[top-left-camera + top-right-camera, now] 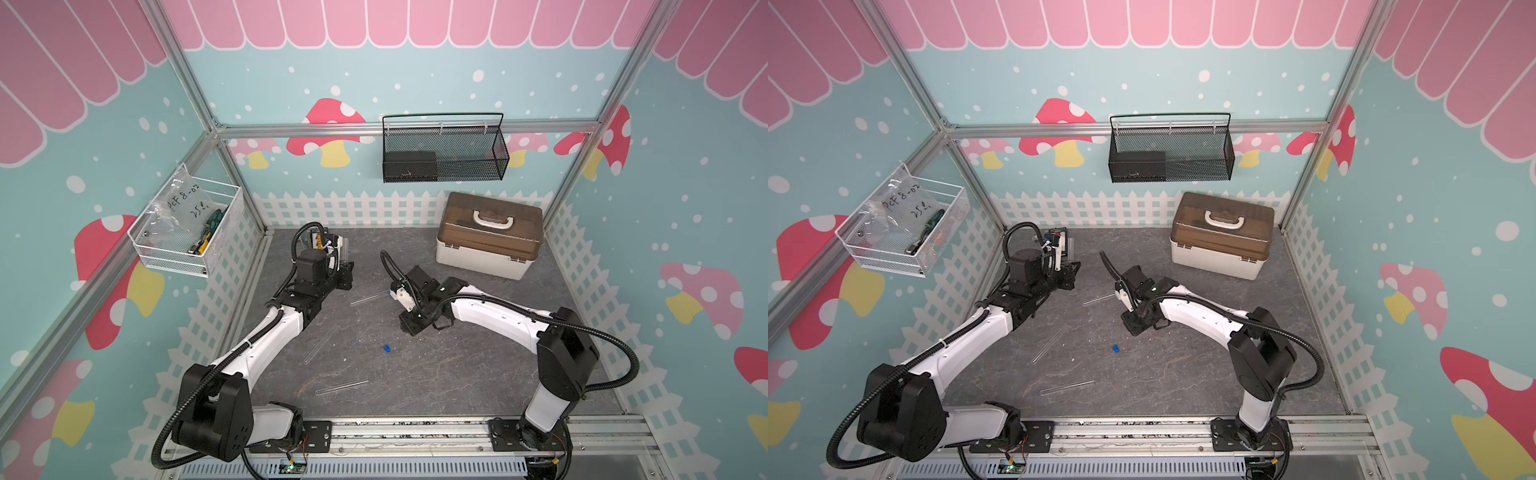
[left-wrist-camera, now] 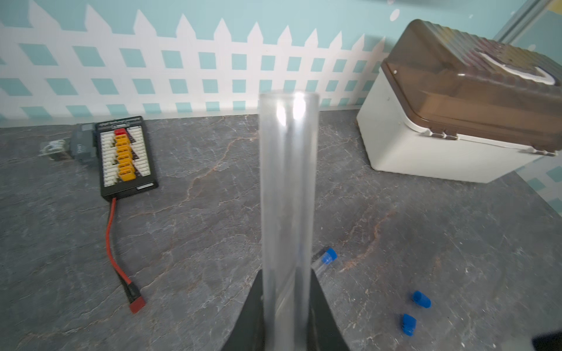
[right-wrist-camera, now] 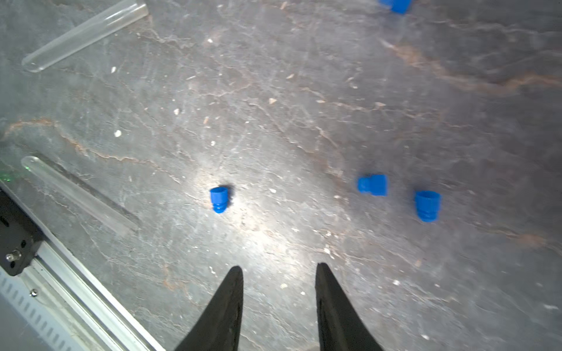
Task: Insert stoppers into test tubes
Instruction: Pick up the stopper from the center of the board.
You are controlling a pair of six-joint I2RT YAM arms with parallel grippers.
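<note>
In left gripper (image 2: 286, 273), test tube (image 2: 289, 182)

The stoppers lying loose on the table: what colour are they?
Bright blue. The right wrist view shows the three loose stoppers best.

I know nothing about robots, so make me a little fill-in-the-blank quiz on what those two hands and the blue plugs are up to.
1. The left hand is shut on a clear ___.
2. The right hand is open and holds ___.
3. In the right wrist view, ___ loose blue stoppers lie on the table.
4. The storage box has a ___ lid.
Missing words: test tube; nothing; three; brown.
</note>
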